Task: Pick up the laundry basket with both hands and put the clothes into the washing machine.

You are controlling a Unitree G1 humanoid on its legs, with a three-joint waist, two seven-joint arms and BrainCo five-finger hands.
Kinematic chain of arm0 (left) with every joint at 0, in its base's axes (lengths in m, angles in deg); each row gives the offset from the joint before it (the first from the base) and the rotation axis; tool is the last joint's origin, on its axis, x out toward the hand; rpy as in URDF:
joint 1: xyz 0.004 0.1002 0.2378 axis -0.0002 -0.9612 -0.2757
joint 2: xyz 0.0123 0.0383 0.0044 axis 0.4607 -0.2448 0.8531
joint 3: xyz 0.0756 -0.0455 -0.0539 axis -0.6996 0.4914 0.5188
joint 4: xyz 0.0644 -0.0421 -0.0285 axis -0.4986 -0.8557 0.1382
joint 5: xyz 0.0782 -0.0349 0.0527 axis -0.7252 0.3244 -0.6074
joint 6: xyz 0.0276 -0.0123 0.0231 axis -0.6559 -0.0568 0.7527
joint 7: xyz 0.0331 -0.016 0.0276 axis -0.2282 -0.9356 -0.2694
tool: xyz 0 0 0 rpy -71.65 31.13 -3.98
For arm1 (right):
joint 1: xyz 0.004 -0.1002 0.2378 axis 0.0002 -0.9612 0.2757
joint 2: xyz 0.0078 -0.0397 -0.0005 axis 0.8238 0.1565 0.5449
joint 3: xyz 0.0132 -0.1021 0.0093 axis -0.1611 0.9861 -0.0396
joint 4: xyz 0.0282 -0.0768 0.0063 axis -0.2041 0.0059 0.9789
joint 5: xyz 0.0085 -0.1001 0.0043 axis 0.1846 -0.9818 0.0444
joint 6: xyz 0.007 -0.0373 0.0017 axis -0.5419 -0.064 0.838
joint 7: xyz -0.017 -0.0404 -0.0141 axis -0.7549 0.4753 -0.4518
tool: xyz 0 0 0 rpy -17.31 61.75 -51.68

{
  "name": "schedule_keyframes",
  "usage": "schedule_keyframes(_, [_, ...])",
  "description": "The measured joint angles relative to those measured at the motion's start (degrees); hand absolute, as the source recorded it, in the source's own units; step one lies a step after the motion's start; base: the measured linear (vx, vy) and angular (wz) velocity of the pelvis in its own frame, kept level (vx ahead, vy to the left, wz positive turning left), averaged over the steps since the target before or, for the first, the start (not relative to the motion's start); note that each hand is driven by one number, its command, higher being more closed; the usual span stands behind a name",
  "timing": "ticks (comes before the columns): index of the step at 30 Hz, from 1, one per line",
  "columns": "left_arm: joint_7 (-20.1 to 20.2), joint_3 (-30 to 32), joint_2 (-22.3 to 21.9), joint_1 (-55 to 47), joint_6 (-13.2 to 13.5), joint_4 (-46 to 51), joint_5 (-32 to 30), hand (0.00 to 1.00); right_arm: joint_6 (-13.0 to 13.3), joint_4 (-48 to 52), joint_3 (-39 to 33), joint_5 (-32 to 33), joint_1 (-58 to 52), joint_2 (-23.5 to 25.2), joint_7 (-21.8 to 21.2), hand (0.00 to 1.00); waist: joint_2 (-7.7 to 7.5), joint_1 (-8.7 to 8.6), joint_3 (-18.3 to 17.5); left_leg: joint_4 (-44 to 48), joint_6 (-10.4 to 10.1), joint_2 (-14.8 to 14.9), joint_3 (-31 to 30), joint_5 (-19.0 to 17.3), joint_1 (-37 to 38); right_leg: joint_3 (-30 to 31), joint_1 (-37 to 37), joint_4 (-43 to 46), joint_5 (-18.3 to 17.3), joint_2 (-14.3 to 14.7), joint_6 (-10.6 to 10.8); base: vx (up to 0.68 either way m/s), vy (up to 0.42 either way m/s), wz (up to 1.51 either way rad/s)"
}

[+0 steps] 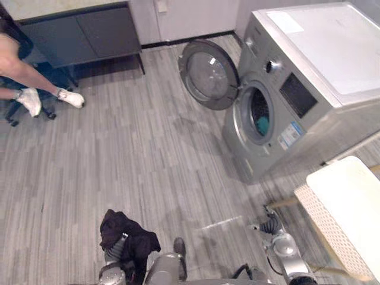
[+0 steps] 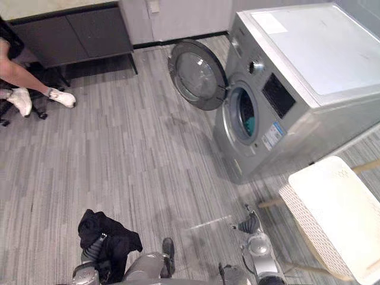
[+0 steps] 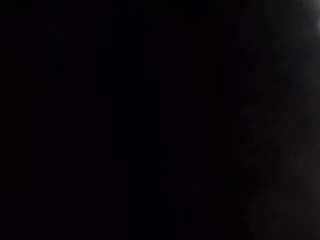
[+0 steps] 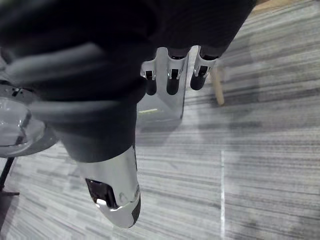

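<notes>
A black garment (image 1: 127, 234) hangs over my left hand (image 1: 117, 247) low at the left, above the floor; the cloth hides the fingers, and the left wrist view is dark. My right hand (image 1: 270, 225) hangs low at the right with straight fingers (image 4: 170, 75), holding nothing. The white woven laundry basket (image 1: 338, 219) stands to its right on a wooden stand (image 1: 279, 203). The silver washing machine (image 1: 309, 89) is ahead on the right. Its round door (image 1: 208, 74) is swung open to the left, and a teal cloth (image 1: 262, 124) lies in the drum.
A person sits on a wheeled chair at the far left, white shoes (image 1: 71, 98) on the floor. A dark cabinet (image 1: 83, 32) runs along the back wall. Grey plank floor (image 1: 130, 154) lies between me and the machine.
</notes>
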Motion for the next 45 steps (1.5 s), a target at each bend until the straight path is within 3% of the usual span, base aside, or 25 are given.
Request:
schedule_keyframes(1, [0.0,-0.3,0.2,0.0,0.0,0.3,0.0,1.00,0.0,0.0,0.0,0.0,-0.3,0.5,0.0,0.00,0.14,-0.07,0.4,0.5,0.1,0.2,-0.8,-0.6,0.3,2.6,-1.2,2.2,-1.5,1.5,1.5,0.31,0.074,0.48])
schedule_keyframes(3, [-0.3,-0.5,1.2,0.5,0.0,1.5,0.0,1.00,0.0,0.7,0.2,0.1,-1.3,2.2,0.0,0.00,-0.85,-0.99,1.3,0.7,0.4,0.8,-2.9,-2.5,2.3,6.2,-6.3,3.6,-7.7,8.7,2.5,0.30,0.008,0.42])
schedule_keyframes(5, [-0.3,-1.0,1.7,1.5,0.0,1.5,0.1,1.00,0.1,2.0,0.2,0.3,-1.6,2.3,0.3,0.00,-0.96,-1.92,1.8,0.6,0.3,0.8,-3.9,-3.7,3.1,5.7,-9.8,-1.0,-8.1,11.8,2.7,0.22,-0.021,0.32])
schedule_keyframes(7, [-0.1,-2.2,1.9,4.4,0.0,0.5,0.0,1.00,0.0,1.6,-0.3,0.6,-1.6,2.0,0.6,0.00,-0.59,-3.88,2.9,-0.5,-0.4,0.7,-6.1,-5.4,5.2,5.1,-12.6,-19.6,-3.6,15.8,4.9,0.36,-0.080,0.53])
schedule_keyframes(9, [0.0,-2.3,1.5,5.8,0.0,-0.3,0.0,1.00,-0.3,0.6,-0.3,0.6,-2.0,1.9,1.1,0.00,-0.81,-4.74,3.1,-1.3,-1.7,0.3,-7.9,-6.9,7.6,5.7,-12.1,-30.0,1.1,16.7,4.8,0.43,-0.143,0.67])
schedule_keyframes(10, [0.0,-2.9,1.3,6.4,0.0,-0.7,-0.2,1.00,-0.6,0.7,-0.3,0.6,-2.4,1.8,1.2,0.00,-0.56,-5.41,3.2,-0.7,-3.1,0.7,-9.3,-8.7,9.5,6.5,-12.2,-29.0,6.0,17.1,2.9,0.71,-0.263,0.71])
schedule_keyframes(11, [0.0,-3.5,0.5,6.1,0.1,-0.6,-0.8,1.00,-1.1,1.3,0.0,0.6,-3.3,1.6,1.2,0.00,0.38,-5.81,2.9,1.3,-5.8,2.4,-9.7,-10.1,11.9,5.8,-11.4,-24.3,6.4,18.0,-2.5,0.64,-0.224,0.52])
schedule_keyframes(13, [0.1,-3.1,-1.5,6.3,0.1,0.2,-1.3,1.00,-1.1,5.1,0.2,0.6,-3.4,1.8,1.2,0.00,2.29,-6.17,3.6,16.4,-8.4,5.4,-7.6,-9.2,6.9,4.2,-9.7,-20.5,2.3,19.4,-4.4,0.66,-0.233,0.06])
schedule_keyframes(14, [0.1,-2.4,-3.9,5.7,0.0,1.3,-1.3,1.00,-1.0,8.9,1.0,0.6,-3.6,1.3,1.1,0.00,4.40,-5.34,4.4,32.9,-8.7,9.5,-6.2,-1.7,1.1,3.8,-5.9,-21.2,0.7,22.0,-5.8,0.63,-0.232,-0.34])
schedule_keyframes(15, [0.1,-2.5,-4.6,5.4,0.0,1.6,-1.3,1.00,-1.0,10.2,1.1,0.6,-3.6,1.2,1.2,0.00,4.77,-4.79,4.5,38.5,-8.6,11.2,-6.0,0.7,-1.1,4.3,-4.2,-21.8,-0.1,22.9,-6.1,0.60,-0.183,-0.67])
schedule_keyframes(17, [1.0,-4.7,-5.2,5.8,0.0,2.4,-1.6,1.00,-0.9,13.7,1.1,1.3,-3.4,1.5,1.5,0.00,5.08,-3.07,4.6,50.9,-7.1,14.5,-4.7,-0.5,-7.5,6.2,2.8,-24.6,-1.2,25.2,-6.7,0.60,-0.116,-0.64])
schedule_keyframes(19, [1.3,-4.9,-5.9,6.0,0.1,4.4,-1.6,1.00,-0.9,15.1,1.0,1.9,-3.2,1.9,2.1,0.00,4.15,-2.83,5.0,49.5,-5.2,14.4,-3.3,-1.8,-10.2,8.7,5.8,-26.0,-1.6,25.1,-7.1,0.45,-0.024,-0.54])
schedule_keyframes(23, [1.3,-5.7,-5.6,5.9,0.2,6.5,-1.6,1.00,-1.0,15.8,1.1,2.2,-2.8,2.5,3.0,0.00,3.43,-1.22,5.4,31.7,-3.7,11.5,-4.9,-4.5,-13.0,16.6,9.4,-25.9,-5.2,24.9,-4.4,0.40,0.169,-0.97])
schedule_keyframes(24, [1.3,-6.7,-5.6,5.9,0.2,6.6,-1.6,1.00,-1.0,15.8,1.1,2.2,-2.8,2.5,3.6,0.00,3.89,-0.94,5.2,20.1,-5.1,8.9,-10.1,-3.3,-11.7,20.1,8.9,-23.6,-7.4,24.9,-2.1,0.30,0.320,-1.25])
schedule_keyframes(26, [1.3,-7.6,-6.1,4.5,0.3,6.4,-1.6,1.00,-0.8,15.6,1.0,2.2,-3.3,2.2,3.7,0.00,5.43,0.00,4.6,11.8,-8.5,8.7,-15.7,2.1,-9.8,22.7,7.7,-19.9,-12.4,26.5,1.2,0.28,0.383,-1.36])
schedule_keyframes(27, [1.3,-8.4,-5.3,6.1,-0.1,4.7,-1.7,1.00,-1.1,15.2,0.9,2.2,-4.2,4.2,3.7,0.00,2.86,-0.71,4.4,14.8,-7.4,7.4,-13.5,-0.8,-10.3,24.6,6.9,-18.3,-14.0,24.5,2.4,0.21,0.301,-0.99])
schedule_keyframes(29, [1.3,-8.4,-4.7,5.8,0.0,4.9,-1.7,1.00,-1.1,15.3,1.7,2.2,-5.6,5.3,3.6,0.00,1.06,-1.15,3.8,16.2,-6.2,7.1,-9.6,-3.1,-9.5,28.3,6.5,-18.7,-13.9,23.3,3.3,0.15,0.217,-0.82])
schedule_keyframes(31, [1.3,-8.3,-4.6,4.9,0.0,4.9,-1.7,1.00,-1.1,15.3,2.3,2.2,-5.6,5.6,3.6,0.00,0.69,-0.80,3.7,16.5,-4.9,8.5,-2.9,-5.8,-6.7,31.2,5.7,-18.9,-12.2,22.5,5.5,0.14,0.258,-1.68])
schedule_keyframes(33, [1.2,-8.4,-4.1,4.4,0.0,5.1,-1.6,1.00,-1.1,15.2,3.1,2.2,-4.9,6.0,3.5,0.00,0.56,0.21,3.6,15.2,-4.3,10.2,4.8,-7.3,-2.8,27.2,2.9,-17.1,-9.8,20.9,6.7,0.08,0.210,-2.04])
schedule_keyframes(34, [1.2,-8.5,-3.4,4.6,0.0,5.1,-1.6,1.00,-1.0,14.6,3.2,2.1,-4.5,6.3,3.5,0.00,0.27,0.05,3.4,14.0,-4.2,10.8,9.2,-7.6,-0.9,21.5,0.8,-16.1,-8.6,19.1,6.2,0.10,0.154,-1.80])
schedule_keyframes(38, [1.2,-8.2,-1.2,6.8,0.5,2.4,-1.6,1.00,-0.6,3.0,3.3,1.7,1.6,5.6,2.5,0.00,-0.03,-0.68,2.3,7.7,-4.9,11.7,19.9,-7.2,4.9,-5.3,-0.6,-21.6,-4.6,13.5,0.8,0.12,0.058,-1.54])
schedule_keyframes(41, [1.3,-7.7,-0.3,8.9,0.8,-2.9,-1.7,1.00,-0.6,-3.2,3.1,1.6,4.0,4.0,2.2,0.00,0.76,-3.49,2.1,6.2,-5.6,11.5,19.5,-6.5,6.5,-6.0,-0.2,-23.4,-3.6,15.0,0.1,0.19,-0.081,-0.82])
schedule_keyframes(42, [1.3,-7.7,-0.6,8.8,0.8,-3.2,-1.7,1.00,-0.7,-3.4,3.1,1.6,3.6,3.5,2.2,0.00,0.92,-3.49,2.1,7.1,-5.7,11.9,19.2,-6.5,6.9,-5.7,0.2,-23.4,-3.6,15.4,0.2,0.21,-0.097,-0.54])
schedule_keyframes(44, [1.4,-7.8,-1.7,8.3,0.8,-3.4,-1.7,1.00,-0.6,-3.4,3.1,1.7,1.3,2.0,2.3,0.00,1.63,-3.17,2.5,20.3,-6.2,15.2,15.7,-5.1,5.4,-5.6,3.9,-23.2,-4.9,16.5,0.1,0.21,-0.133,-0.47])
schedule_keyframes(45, [1.4,-7.9,-1.9,8.3,0.8,-3.4,-1.7,1.00,-0.6,-3.4,3.1,1.7,0.9,1.6,2.4,0.00,2.15,-3.18,2.8,25.9,-5.0,16.5,13.8,-3.4,4.2,-5.4,5.4,-23.2,-5.2,16.9,0.1,0.17,-0.093,-0.55])
